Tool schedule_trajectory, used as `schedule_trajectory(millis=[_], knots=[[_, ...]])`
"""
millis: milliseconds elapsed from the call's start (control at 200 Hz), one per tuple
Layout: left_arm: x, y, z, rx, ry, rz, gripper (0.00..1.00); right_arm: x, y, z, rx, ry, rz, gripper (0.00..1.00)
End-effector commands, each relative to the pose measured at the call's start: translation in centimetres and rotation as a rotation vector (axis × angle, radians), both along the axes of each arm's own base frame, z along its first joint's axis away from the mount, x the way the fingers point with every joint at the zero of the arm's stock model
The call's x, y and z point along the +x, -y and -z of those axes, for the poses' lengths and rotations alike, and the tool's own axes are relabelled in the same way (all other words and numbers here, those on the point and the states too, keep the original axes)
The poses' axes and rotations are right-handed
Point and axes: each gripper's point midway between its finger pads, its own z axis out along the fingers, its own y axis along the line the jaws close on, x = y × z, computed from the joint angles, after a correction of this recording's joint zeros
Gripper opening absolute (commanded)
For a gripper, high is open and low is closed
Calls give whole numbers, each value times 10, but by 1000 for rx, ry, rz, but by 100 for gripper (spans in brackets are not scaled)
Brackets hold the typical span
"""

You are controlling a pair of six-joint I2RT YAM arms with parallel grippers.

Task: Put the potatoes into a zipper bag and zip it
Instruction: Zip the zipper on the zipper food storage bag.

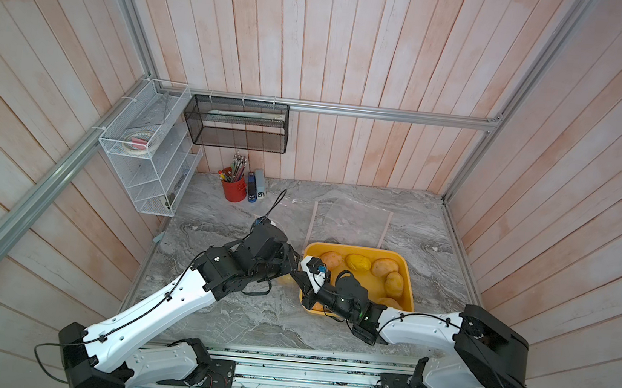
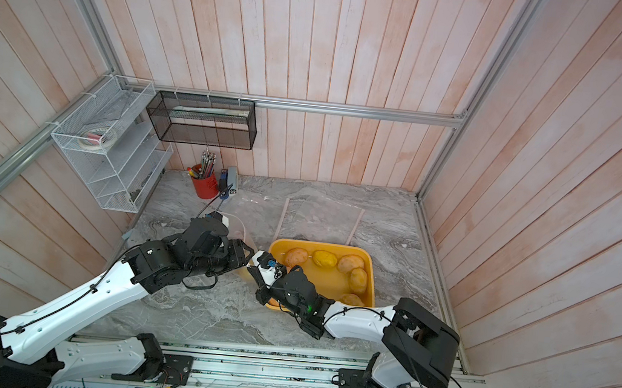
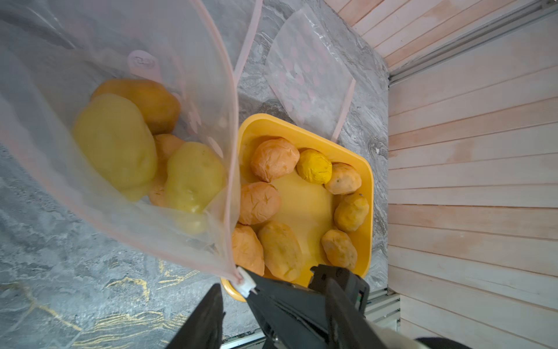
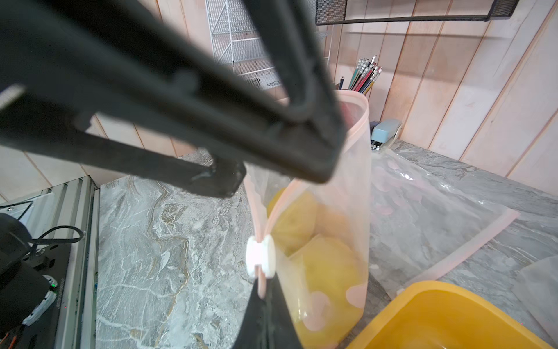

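A clear zipper bag [image 4: 332, 211] with a pink zip rim stands on the marble table, and several yellow and tan potatoes [image 3: 117, 145] lie inside it. Its mouth is open. The white slider [image 4: 261, 256] sits at the end of the zip. My right gripper [image 4: 262, 290] is shut on the zip end just below the slider. My left gripper [image 4: 271, 178] is open, its black fingers straddling the bag's rim. More potatoes [image 1: 384, 267] lie in the yellow tray [image 1: 408, 288] beside the bag. In both top views the arms hide most of the bag.
A second, flat zipper bag [image 1: 349, 222] lies behind the tray. At the back left stand a red pencil cup [image 1: 233, 191], a white wire rack [image 1: 148, 154] and a black mesh basket [image 1: 236, 124] on the wall. Wooden walls close in three sides.
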Motion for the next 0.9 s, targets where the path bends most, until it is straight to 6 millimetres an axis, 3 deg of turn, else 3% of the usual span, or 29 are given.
schedule_trajectory(millis=[0,165,465,575,795,895], knots=[[-6,-19,-8,8,0,-72,55,1,-3,-23,53,42,9,0],[-15,-15,-2,-23,-71,-65,55,0,-2,-30,73,50,3,0],[-8,5,7,-29,-100,-21,54,-2,-4,-36,90,53,-11,0],[-7,13,14,-32,-123,-1,46,-3,-4,-37,92,52,-11,0],[-3,11,21,-23,-139,-8,20,-1,-4,-37,90,49,-3,0],[0,7,24,-26,-144,-14,18,-1,-3,-36,89,49,-2,0]])
